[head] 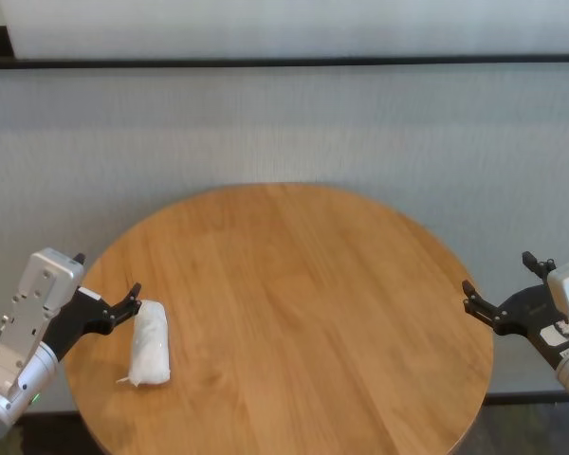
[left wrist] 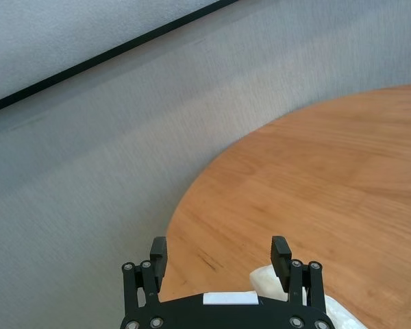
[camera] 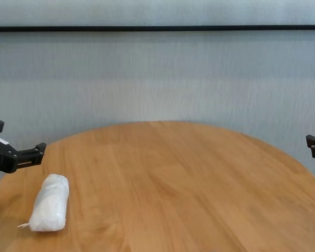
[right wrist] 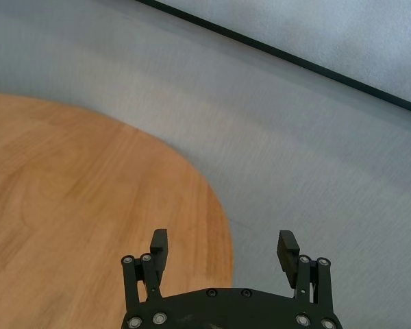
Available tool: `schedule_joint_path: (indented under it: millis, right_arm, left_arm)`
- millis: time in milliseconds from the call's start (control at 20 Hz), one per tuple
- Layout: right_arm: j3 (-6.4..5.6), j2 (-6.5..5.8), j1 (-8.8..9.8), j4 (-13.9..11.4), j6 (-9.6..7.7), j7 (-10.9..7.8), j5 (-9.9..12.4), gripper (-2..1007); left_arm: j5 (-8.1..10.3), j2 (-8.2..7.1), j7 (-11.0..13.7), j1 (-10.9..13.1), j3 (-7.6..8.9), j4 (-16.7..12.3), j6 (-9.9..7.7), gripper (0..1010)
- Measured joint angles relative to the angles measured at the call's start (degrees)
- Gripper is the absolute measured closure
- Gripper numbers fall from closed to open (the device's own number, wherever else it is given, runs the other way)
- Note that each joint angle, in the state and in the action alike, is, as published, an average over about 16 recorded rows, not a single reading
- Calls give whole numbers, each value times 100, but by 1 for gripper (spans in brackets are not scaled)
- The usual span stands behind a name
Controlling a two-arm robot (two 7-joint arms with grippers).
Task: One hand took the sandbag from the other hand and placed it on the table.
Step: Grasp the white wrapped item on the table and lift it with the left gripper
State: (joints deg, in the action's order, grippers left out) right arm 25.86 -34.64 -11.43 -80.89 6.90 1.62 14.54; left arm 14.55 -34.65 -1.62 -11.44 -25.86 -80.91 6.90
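The sandbag (head: 150, 344), a soft white bag in clear plastic, lies on the round wooden table (head: 294, 284) near its left edge, with nothing gripping it. My left gripper (head: 107, 275) hovers open just left of the bag's far end, apart from it. In the left wrist view the open left gripper (left wrist: 219, 250) has empty space between its fingers, and the sandbag (left wrist: 267, 279) peeks out beneath one finger. My right gripper (head: 498, 273) is open and empty at the table's right edge. The chest view shows the sandbag (camera: 50, 202) lying flat, with the left gripper (camera: 18, 137) beside it.
A pale grey wall with a black strip stands behind the table (camera: 173, 178). In the right wrist view the open right gripper (right wrist: 223, 241) hangs over the table's rim (right wrist: 212, 205), and the grey wall shows beyond it.
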Motion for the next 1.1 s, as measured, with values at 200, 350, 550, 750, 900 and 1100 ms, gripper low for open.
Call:
schedule_joint_path:
  millis: [200, 350, 550, 750, 900, 1100]
  right_arm:
    - [0, 0, 0, 0, 0, 0, 0, -2]
    - [0, 0, 0, 0, 0, 0, 0, -2]
    - [0, 0, 0, 0, 0, 0, 0, -2]
    - [0, 0, 0, 0, 0, 0, 0, -2]
    - [0, 0, 0, 0, 0, 0, 0, -2]
    - [0, 0, 0, 0, 0, 0, 0, -2]
  left_arm:
    - [0, 0, 0, 0, 0, 0, 0, 10]
    - [0, 0, 0, 0, 0, 0, 0, 10]
    - [0, 0, 0, 0, 0, 0, 0, 10]
    - [0, 0, 0, 0, 0, 0, 0, 10]
    - [0, 0, 0, 0, 0, 0, 0, 10]
    - [0, 0, 0, 0, 0, 0, 0, 10]
